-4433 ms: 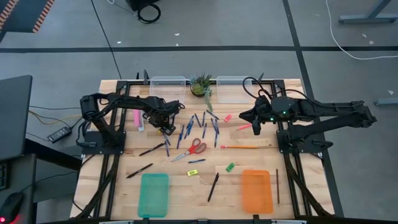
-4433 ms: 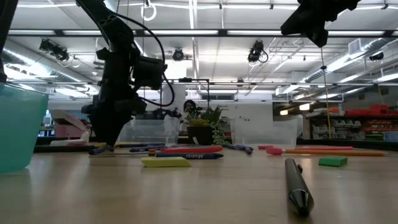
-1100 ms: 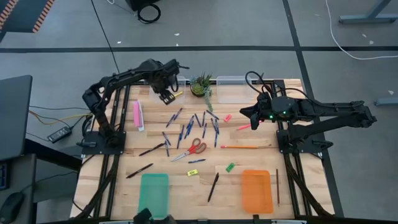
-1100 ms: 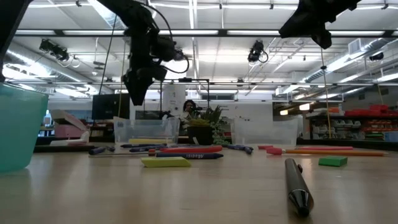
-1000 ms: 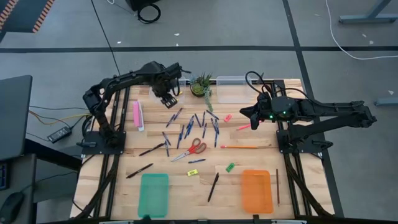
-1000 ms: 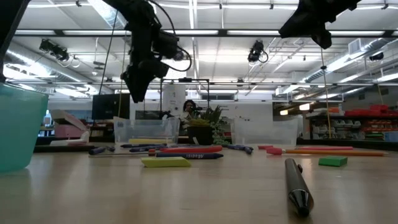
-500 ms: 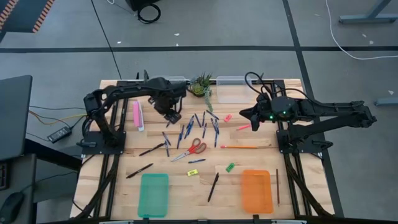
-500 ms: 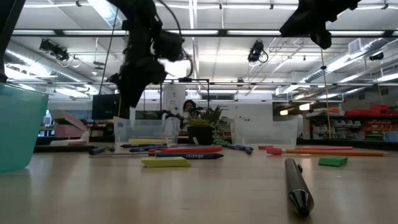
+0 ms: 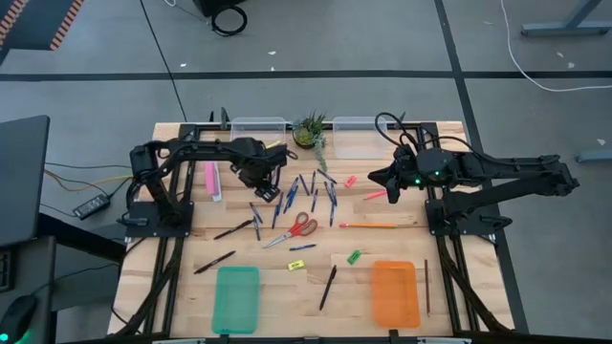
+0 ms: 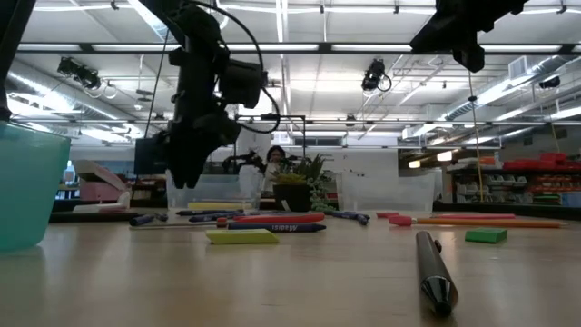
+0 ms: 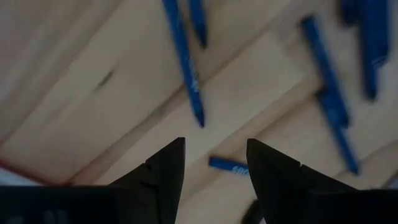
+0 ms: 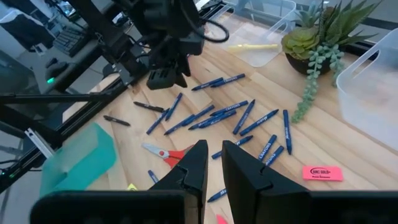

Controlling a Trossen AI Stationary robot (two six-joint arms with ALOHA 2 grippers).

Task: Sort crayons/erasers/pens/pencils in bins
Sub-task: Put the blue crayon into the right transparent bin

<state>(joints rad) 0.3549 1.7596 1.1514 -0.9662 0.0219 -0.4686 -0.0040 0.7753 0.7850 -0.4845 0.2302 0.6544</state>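
Several blue pens (image 9: 298, 191) lie scattered at the table's middle. My left gripper (image 9: 258, 178) hangs above their left side, pointing down, open with nothing between its fingers (image 11: 214, 149). One pen (image 11: 186, 62) lies just beyond the fingertips. My right gripper (image 9: 381, 178) waits raised at the right, open by a narrow gap (image 12: 214, 158), holding nothing. Two clear bins (image 9: 258, 124) (image 9: 359, 124) stand at the far edge; a yellow stick (image 12: 252, 46) lies in the left one. The teal tray (image 9: 236, 298) and orange tray (image 9: 395, 293) lie near the front.
Red-handled scissors (image 9: 301, 227), a long orange pencil (image 9: 378, 225), black pens (image 9: 232, 229) (image 9: 328, 287), a pink eraser (image 9: 351, 180), a green one (image 9: 354, 256) and a yellow one (image 9: 296, 265) lie around. A pink box (image 9: 212, 179) lies at the left; a potted plant (image 9: 311, 131) stands between the clear bins.
My left gripper has come from over the left clear bin toward the table's near edge and down, rolling about its own axis, and now hangs low over the left side of the pens. The yellow stick stays in the bin.
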